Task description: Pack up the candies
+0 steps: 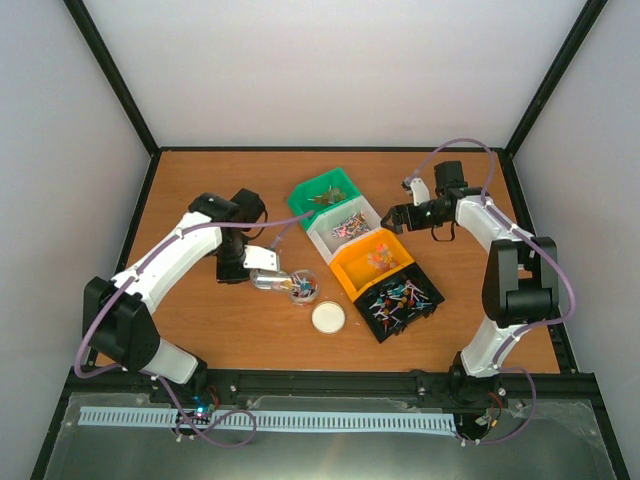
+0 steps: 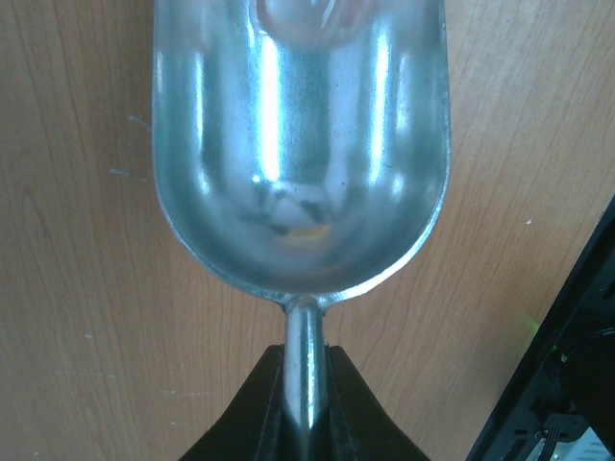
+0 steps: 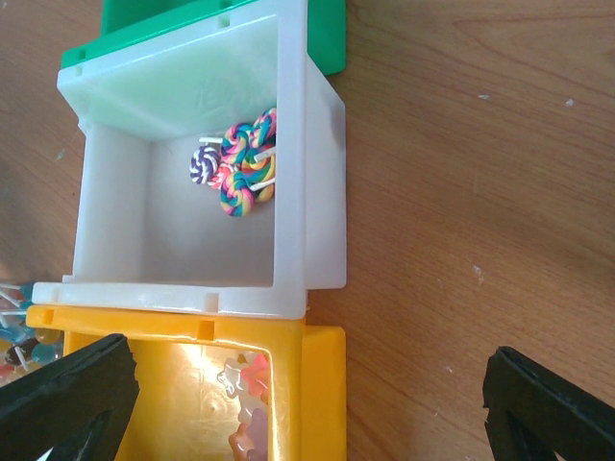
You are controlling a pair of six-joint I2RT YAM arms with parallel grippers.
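My left gripper [image 1: 262, 268] is shut on the handle of a metal scoop [image 1: 273, 281], whose mouth lies at a small clear jar [image 1: 303, 289] holding mixed-colour candies [image 1: 302, 292]. In the left wrist view the gripper [image 2: 306, 363] clamps the handle, and the scoop bowl [image 2: 298, 144] shows only reflections above the wood. My right gripper [image 1: 393, 218] is open beside the white bin [image 1: 322, 229]. In the right wrist view the gripper [image 3: 307, 403] straddles the orange bin's corner [image 3: 317, 384]. Swirl lollipops [image 3: 238, 171] lie in the white bin [image 3: 317, 192] and star candies [image 3: 245, 403] in the orange one.
A diagonal row of bins stands mid-table: green [image 1: 305, 195], white, orange [image 1: 350, 268] and black [image 1: 378, 325], the black one full of candies [image 1: 405, 297]. A white round lid [image 1: 328, 318] lies in front of the jar. The green bin [image 3: 192, 19] shows in the right wrist view.
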